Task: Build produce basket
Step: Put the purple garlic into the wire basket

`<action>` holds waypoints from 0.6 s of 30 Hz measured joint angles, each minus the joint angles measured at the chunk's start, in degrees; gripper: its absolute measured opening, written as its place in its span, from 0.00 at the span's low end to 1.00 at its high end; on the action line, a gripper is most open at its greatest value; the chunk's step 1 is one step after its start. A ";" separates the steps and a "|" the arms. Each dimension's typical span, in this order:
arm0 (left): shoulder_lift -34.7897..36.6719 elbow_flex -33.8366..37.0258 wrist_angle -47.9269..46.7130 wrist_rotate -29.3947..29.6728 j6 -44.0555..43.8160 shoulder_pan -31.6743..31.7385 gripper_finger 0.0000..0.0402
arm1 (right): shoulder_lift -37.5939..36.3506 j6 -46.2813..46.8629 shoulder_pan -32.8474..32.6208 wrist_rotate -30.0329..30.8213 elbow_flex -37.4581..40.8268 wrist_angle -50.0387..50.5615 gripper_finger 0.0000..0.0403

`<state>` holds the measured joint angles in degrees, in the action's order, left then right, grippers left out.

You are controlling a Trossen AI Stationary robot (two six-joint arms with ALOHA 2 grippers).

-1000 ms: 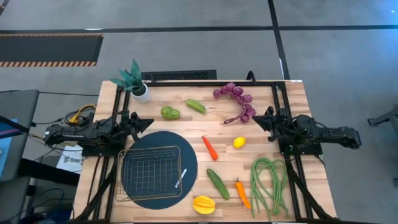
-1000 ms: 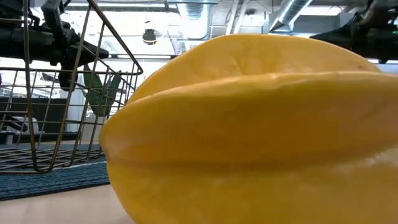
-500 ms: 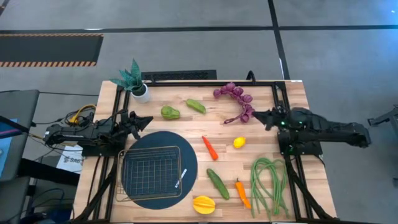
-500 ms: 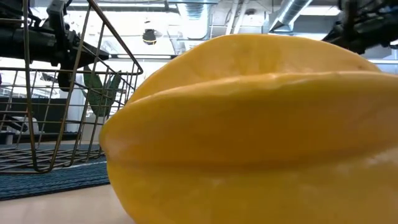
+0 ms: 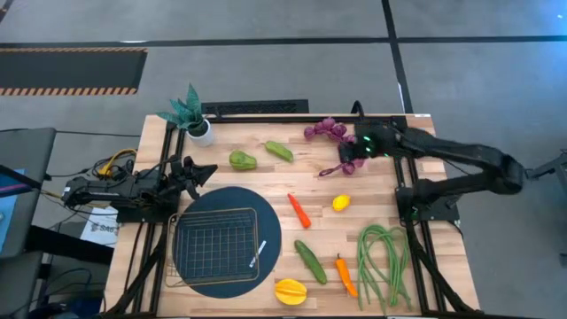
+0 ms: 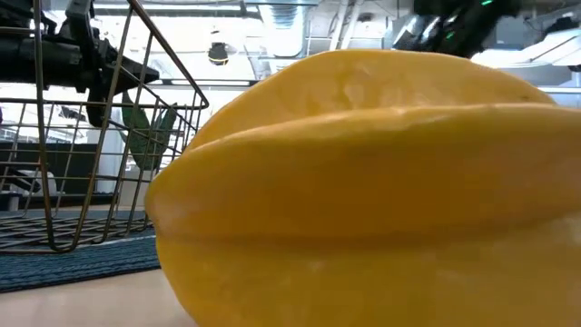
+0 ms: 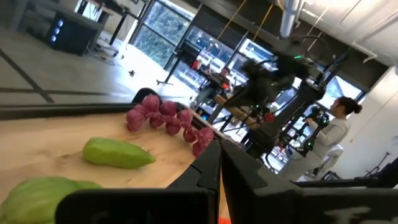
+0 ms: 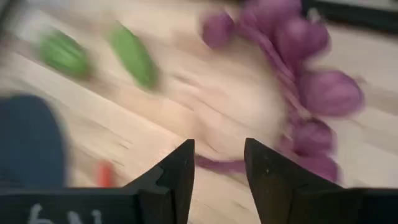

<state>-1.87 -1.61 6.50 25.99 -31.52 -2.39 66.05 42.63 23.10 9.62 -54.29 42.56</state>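
Right gripper [image 5: 359,147] hovered over the purple onion string [image 5: 337,142] near the table's far right corner, fingers [image 8: 177,177] parted narrowly and empty. The left gripper [image 5: 202,171] waited by the left edge, fingers closed together. The wire basket [image 5: 215,245] sat on a dark round mat [image 5: 270,221] toward the near left corner; remaining produce lay scattered across the wooden table [image 5: 372,204].

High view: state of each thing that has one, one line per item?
basket: empty, on the dark round mat
onion string: on the table, not gripped
right tool: open, over the onion string
left tool: shut, holding nothing, beside the mat
star fruit: on the table, outside the basket
green beans: loose on the table
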 joint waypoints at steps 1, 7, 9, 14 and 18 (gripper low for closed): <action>0.00 0.00 0.51 -0.24 0.38 0.00 0.00 | 2.89 -0.91 0.70 -0.66 -1.88 2.00 0.40; 0.02 -0.02 2.69 -0.24 5.37 0.00 0.00 | 15.04 -7.06 2.48 -2.55 -11.60 4.09 0.38; 0.00 -0.02 2.90 -0.26 5.76 0.00 0.00 | 17.26 -8.42 2.55 -2.72 -14.37 4.11 0.37; 0.02 -0.04 3.62 0.05 4.55 0.00 0.00 | 19.55 -11.00 2.55 -2.33 -19.93 7.69 0.37; 0.00 -0.04 2.86 0.35 1.41 0.00 0.00 | 19.11 -10.95 2.58 0.20 -21.84 13.06 0.37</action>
<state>-1.87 -1.65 9.37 26.34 -30.10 -2.39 85.16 31.67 25.68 9.82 -76.14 55.62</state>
